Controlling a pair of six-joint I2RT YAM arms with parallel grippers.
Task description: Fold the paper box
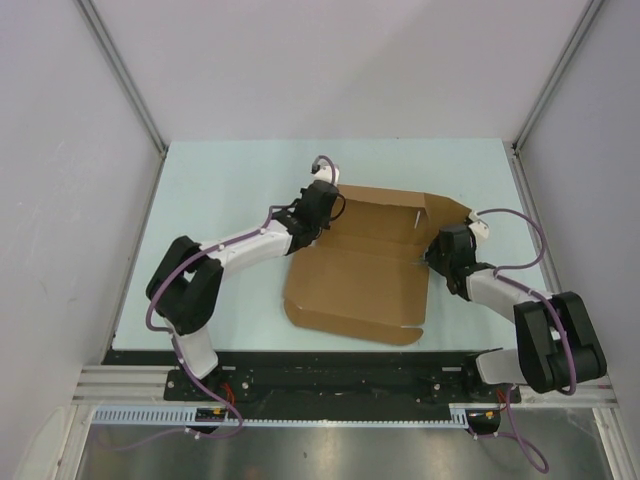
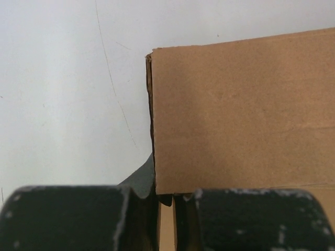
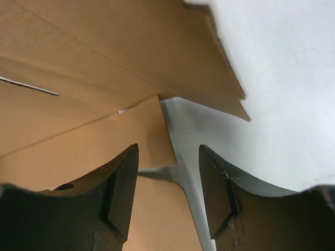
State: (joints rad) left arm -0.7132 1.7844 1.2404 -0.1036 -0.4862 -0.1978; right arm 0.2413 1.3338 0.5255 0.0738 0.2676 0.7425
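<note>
A robotics lab test cell: white panel walls (image 1: 330,60), aluminium rail (image 1: 130,385), pale tabletop (image 1: 220,180).

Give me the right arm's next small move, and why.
Probably ease the right gripper forward and close on the side flap: its jaws stand open with the flap's edge just ahead, and the left gripper is shut on the far-left corner of the paper box.

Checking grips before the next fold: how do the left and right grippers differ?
The left gripper is shut on an edge of the paper box; the right gripper stands open, holding nothing. The left gripper is at the box's far left corner; the right gripper at its right edge. Both are black.
</note>
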